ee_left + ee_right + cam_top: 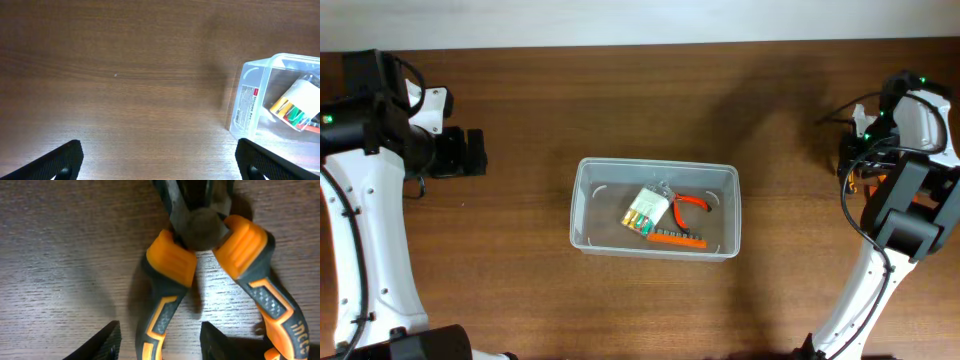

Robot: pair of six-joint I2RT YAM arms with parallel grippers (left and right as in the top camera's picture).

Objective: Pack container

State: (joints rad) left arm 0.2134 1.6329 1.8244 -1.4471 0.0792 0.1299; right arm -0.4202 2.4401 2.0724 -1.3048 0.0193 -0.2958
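Note:
The clear plastic container point(655, 208) sits mid-table and holds a white pack of batteries point(646, 211), small red-handled pliers point(691, 202) and an orange bit holder point(677, 239). Its left end shows in the left wrist view point(250, 95). My left gripper point(160, 162) is open and empty over bare wood, left of the container. My right gripper point(160, 340) is open at the far right of the table. Its fingers straddle the left handle of large orange-and-black pliers point(210, 255) lying on the wood, with gaps on both sides.
The wooden table point(620, 110) runs to a pale edge at the back. The right arm point(905, 170) stands over the large pliers and hides most of them from above.

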